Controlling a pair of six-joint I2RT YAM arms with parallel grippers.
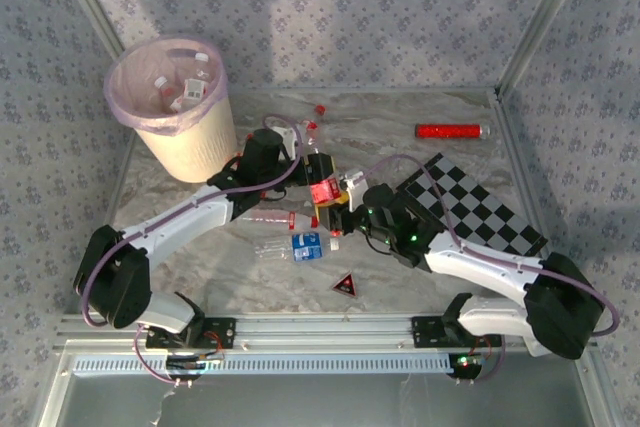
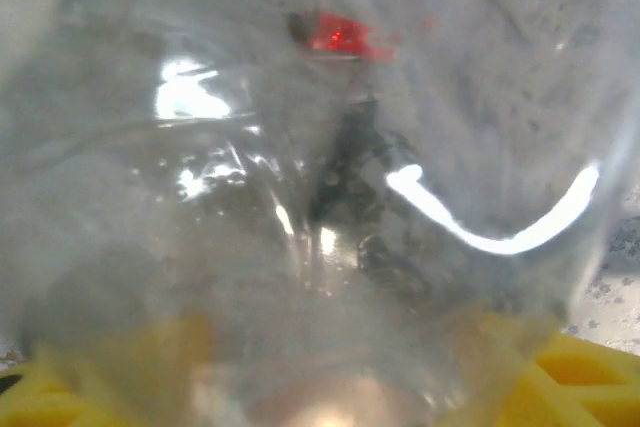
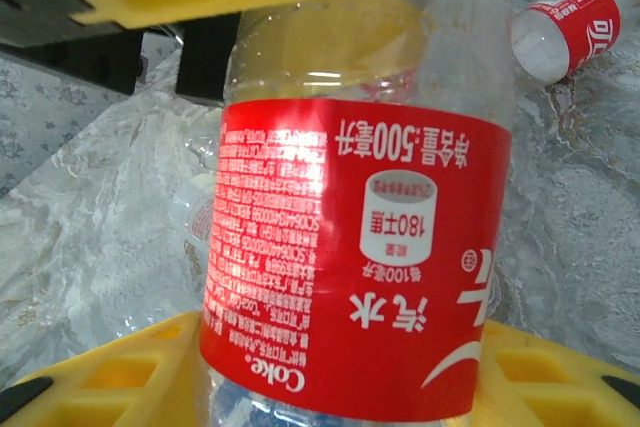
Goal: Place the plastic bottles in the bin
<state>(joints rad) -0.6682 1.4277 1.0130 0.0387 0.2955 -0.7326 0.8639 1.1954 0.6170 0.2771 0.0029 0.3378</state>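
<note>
The step in hand looks like a mid-air handover at the middle of the counter [image 1: 400, 137]. A red-labelled bottle [image 1: 325, 190] hangs between the two arms. The right end effector [image 3: 340, 382] is clamped on its upper body, with yellow fingers [image 3: 110, 382] on either side of the label. The left end effector [image 1: 318, 171] straddles the clear lower part from the far side. Its wrist view is blurred, so I cannot tell whether it is already pressing.

The bottle [image 3: 350, 267] is clear and thin-walled, with a broad red wrap printed in white. It is likely to dent under a firm squeeze.

Next, I judge, the left must be firmly closed before the right lets go. The left then has to swing far-left to the bin [image 1: 185, 152], which already holds several bottles [image 1: 185, 90].

Still on the counter near the arms are a blue-labelled bottle [image 1: 303, 245] and a slim clear one [image 1: 272, 217].
</note>
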